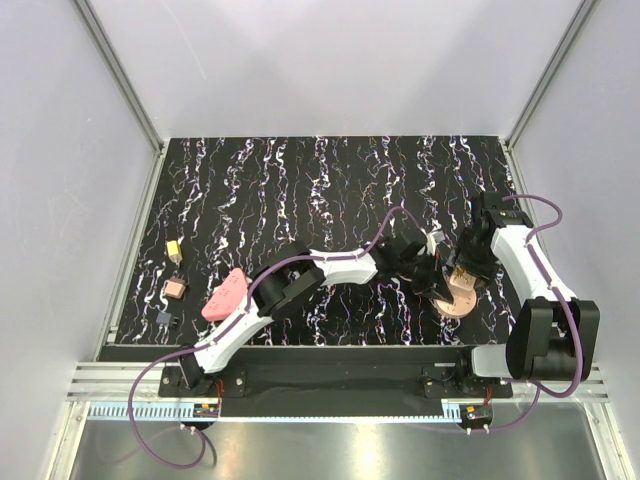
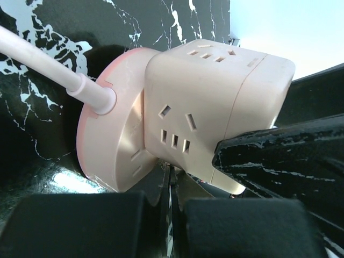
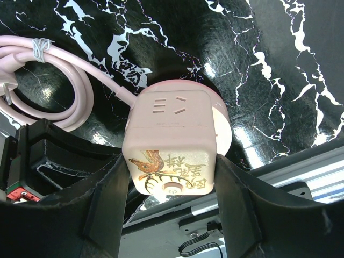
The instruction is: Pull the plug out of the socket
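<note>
With your right jaws clamped on the pale pink plastic socket cube [image 3: 171,126] low over the black marbled counter [image 3: 269,80], pull squarely off the round pink corded disc [image 2: 107,140], bracing it with your left jaws, whose grip I cannot tell.

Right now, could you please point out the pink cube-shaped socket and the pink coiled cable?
Pink cube-shaped socket [image 3: 172,110]: right wrist view, outlet face.
Pink coiled cable [image 3: 86,97]: right wrist view, loop's outer bend.
</note>
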